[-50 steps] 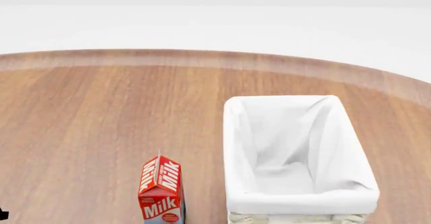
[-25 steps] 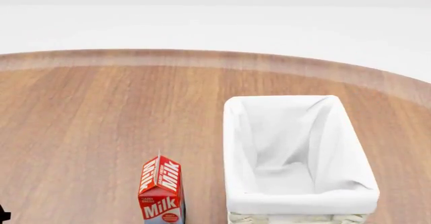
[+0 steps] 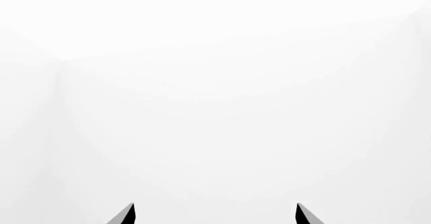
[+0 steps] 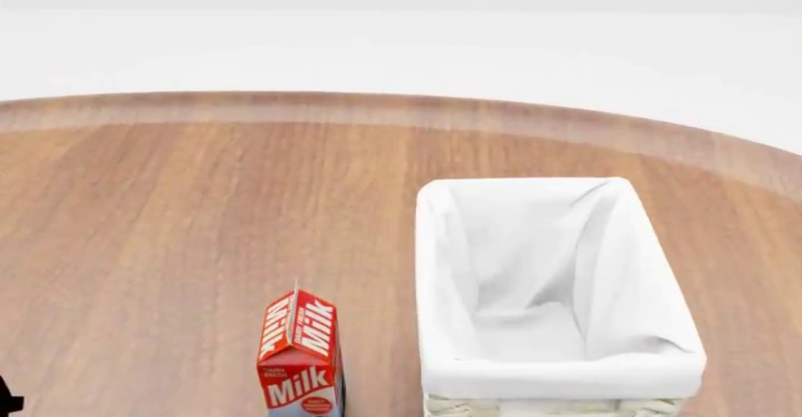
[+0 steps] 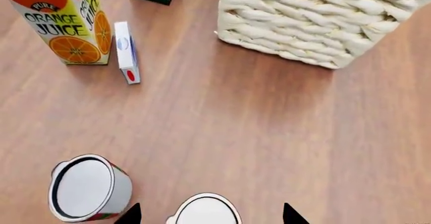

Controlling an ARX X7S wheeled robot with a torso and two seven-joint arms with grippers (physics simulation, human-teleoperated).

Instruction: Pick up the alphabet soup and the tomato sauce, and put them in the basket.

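Almost nothing has moved in the head view since a second ago: only a dark sliver at the lower left edge, probably part of the left arm, has crept a little further in. Basket [image 4: 558,290], milk carton [image 4: 300,353] and desk [image 4: 188,229] sit exactly as before. Basket is empty, white lining bare.

Right tool [image 5: 209,215]: two dark fingertips spread wide, nothing held. A can with a white top [image 5: 204,211] lies just between them at the frame edge; label hidden, so soup or sauce cannot be told from this can alone. Beside it stands a second can [image 5: 89,187], a trace of red and green low on its side — likely the tomato sauce. That would make the centred one the alphabet soup, by judgement only. Orange juice carton [image 5: 64,22] and a small white box [image 5: 126,51] stand further off; the basket's wicker wall [image 5: 316,19] is well apart from the cans.

Left tool [image 3: 214,214]: tips wide apart, empty, facing blank white.

Reading: no pick made yet; right arm looks lined up for a first grasp.
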